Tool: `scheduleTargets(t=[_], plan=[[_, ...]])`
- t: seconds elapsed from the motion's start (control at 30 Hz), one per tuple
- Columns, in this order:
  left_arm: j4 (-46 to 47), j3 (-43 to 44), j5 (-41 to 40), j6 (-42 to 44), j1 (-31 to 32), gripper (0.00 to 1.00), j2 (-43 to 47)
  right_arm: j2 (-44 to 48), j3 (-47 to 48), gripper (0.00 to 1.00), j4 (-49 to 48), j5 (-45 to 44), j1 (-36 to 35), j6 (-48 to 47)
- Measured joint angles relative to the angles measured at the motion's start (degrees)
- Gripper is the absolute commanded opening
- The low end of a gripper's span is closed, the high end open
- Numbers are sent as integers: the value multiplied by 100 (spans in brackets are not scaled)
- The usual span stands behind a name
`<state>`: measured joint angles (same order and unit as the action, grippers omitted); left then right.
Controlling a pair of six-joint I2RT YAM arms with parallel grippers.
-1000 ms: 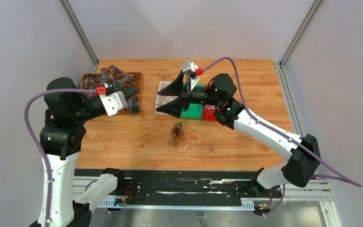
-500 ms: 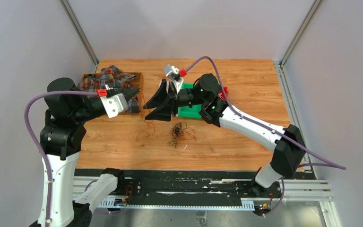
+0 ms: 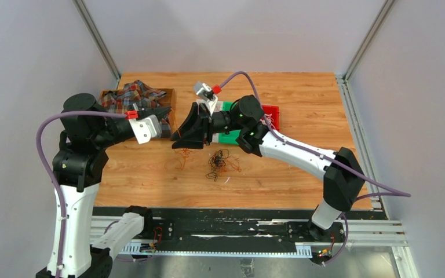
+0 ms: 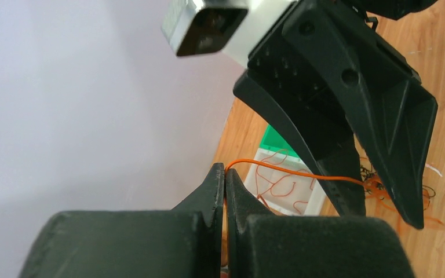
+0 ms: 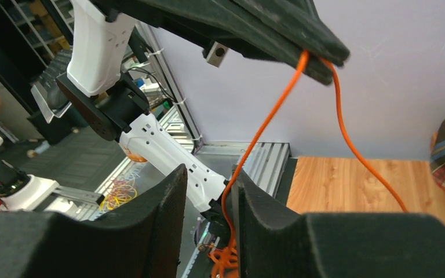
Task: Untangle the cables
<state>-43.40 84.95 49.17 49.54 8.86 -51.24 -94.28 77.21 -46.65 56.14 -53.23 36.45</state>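
Observation:
My left gripper point(image 3: 166, 111) is shut on an orange cable point(image 4: 290, 172), held above the table. The cable point(image 5: 266, 124) hangs from those jaws and runs down between the fingers of my right gripper point(image 5: 210, 172). It lies against the inner face of one finger, with a gap left to the other. In the top view my right gripper point(image 3: 177, 138) sits just right of the left one. A tangle of dark and orange cables point(image 3: 219, 162) lies on the table below, and a loose orange loop point(image 3: 181, 156) lies to its left.
A wooden box with plaid cloth point(image 3: 133, 95) stands at the back left. A green tray point(image 3: 232, 136) and a red tray point(image 3: 270, 113) sit behind the right arm. A white tray point(image 4: 318, 197) holds more orange wire.
My right gripper has swung left toward the left gripper and its jaws have narrowed around the hanging orange cable. The left gripper stayed shut on the cable and barely moved.

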Motion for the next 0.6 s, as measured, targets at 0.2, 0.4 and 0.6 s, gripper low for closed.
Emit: scheduleTargets(t=[0.2,0.4,0.6], plan=[[-13,111,-105,236,0,0,-164,-385,-136,25,-400,-31,-4,505],[81,323,-385,299,2,0,-382,-507,-584,20,-640,-219,-4,750],[608,407,-850,295,2,0,-503,-505,-1447,17,-787,-496,-4,734]])
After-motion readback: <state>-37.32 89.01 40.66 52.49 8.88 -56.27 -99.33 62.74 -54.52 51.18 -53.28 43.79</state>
